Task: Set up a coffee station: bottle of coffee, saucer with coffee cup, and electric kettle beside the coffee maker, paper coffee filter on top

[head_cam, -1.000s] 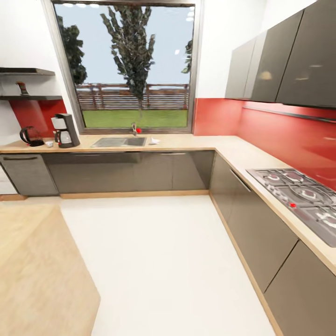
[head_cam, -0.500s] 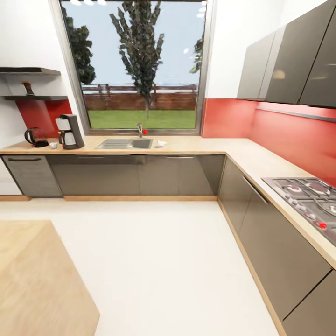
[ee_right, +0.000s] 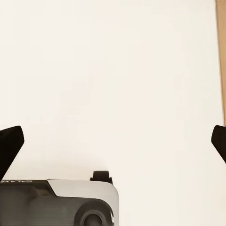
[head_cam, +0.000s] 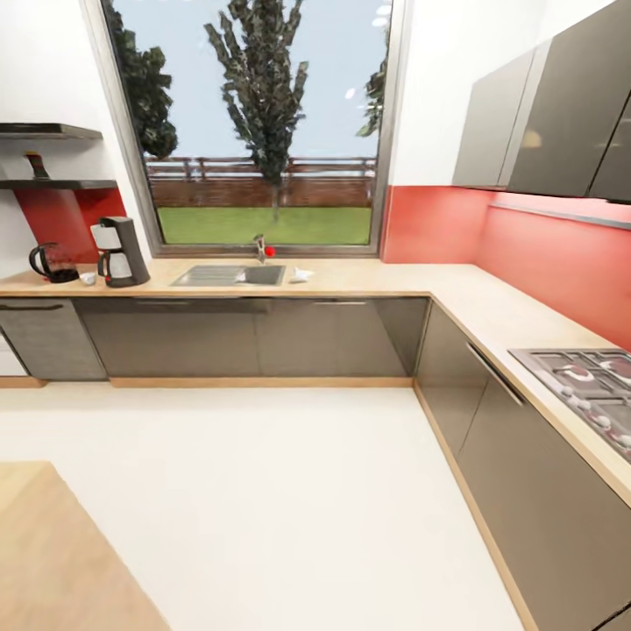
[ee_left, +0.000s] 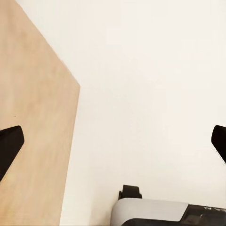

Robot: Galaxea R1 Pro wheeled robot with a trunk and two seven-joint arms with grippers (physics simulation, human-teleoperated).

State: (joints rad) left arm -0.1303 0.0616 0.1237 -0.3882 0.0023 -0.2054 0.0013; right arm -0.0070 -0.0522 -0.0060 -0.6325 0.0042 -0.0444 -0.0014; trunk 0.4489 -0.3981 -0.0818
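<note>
At the far left of the kitchen countertop (head_cam: 368, 282) stands the black coffee maker (head_cam: 118, 252). The round glass electric kettle (head_cam: 53, 261) is to its left. Between them sits a small white coffee cup (head_cam: 87, 278); the saucer is too small to tell apart. The dark bottle of coffee (head_cam: 37, 165) stands on the lower kitchen shelf (head_cam: 61, 184). A white paper coffee filter (head_cam: 301, 275) lies right of the sink (head_cam: 230, 275). My left gripper (ee_left: 114, 143) and right gripper (ee_right: 114, 143) are open over the white floor, holding nothing.
The wooden island (head_cam: 53, 561) fills the near left corner and shows beside my left gripper as the island's side panel. A counter run with a steel hob (head_cam: 587, 386) lines the right side. White floor (head_cam: 289, 491) lies between. My base (ee_right: 61, 202) sits below the grippers.
The whole head view has shifted: the island has slid down and left, and the hob toward the right edge. The camera moved; nothing on the counter or shelf moved.
</note>
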